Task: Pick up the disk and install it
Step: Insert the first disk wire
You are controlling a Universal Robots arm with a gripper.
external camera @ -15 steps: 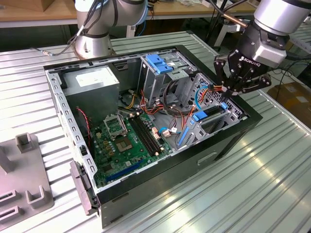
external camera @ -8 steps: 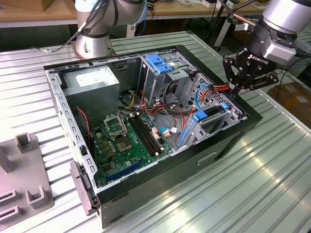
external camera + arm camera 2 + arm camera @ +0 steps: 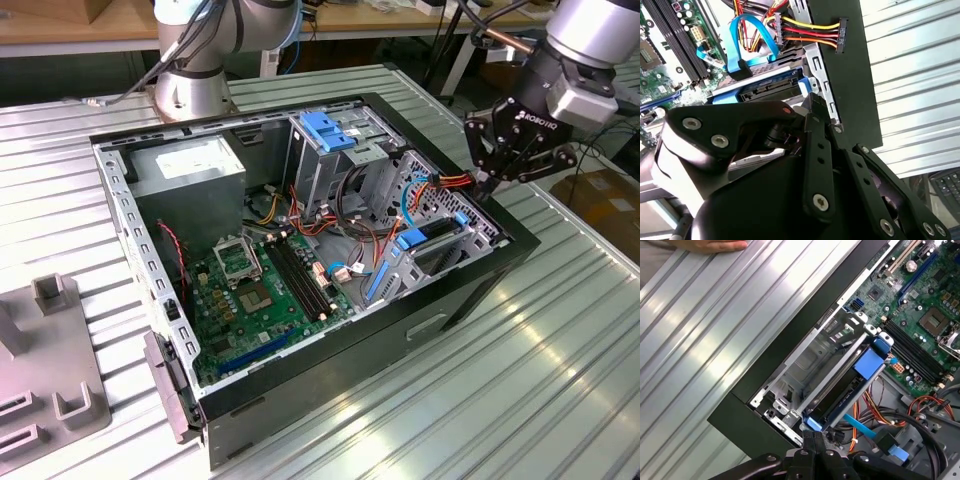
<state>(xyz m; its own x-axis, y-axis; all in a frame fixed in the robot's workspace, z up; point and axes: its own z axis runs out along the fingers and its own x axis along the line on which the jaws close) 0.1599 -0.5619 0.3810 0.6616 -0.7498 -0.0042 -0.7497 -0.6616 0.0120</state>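
Tool [image 3: 812,441] pressed together, tip just by disk [image 3: 840,396] end; disk in PC case [image 3: 735,412] bay.

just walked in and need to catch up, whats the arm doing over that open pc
The robot arm's end effector is down at one corner of an open computer case on a ribbed metal table. It is right at the end of the disk. The disk, in its blue caddy rail, sits in the metal drive bay beside the motherboard, not lifted clear. Whether it is fully seated cannot be told.
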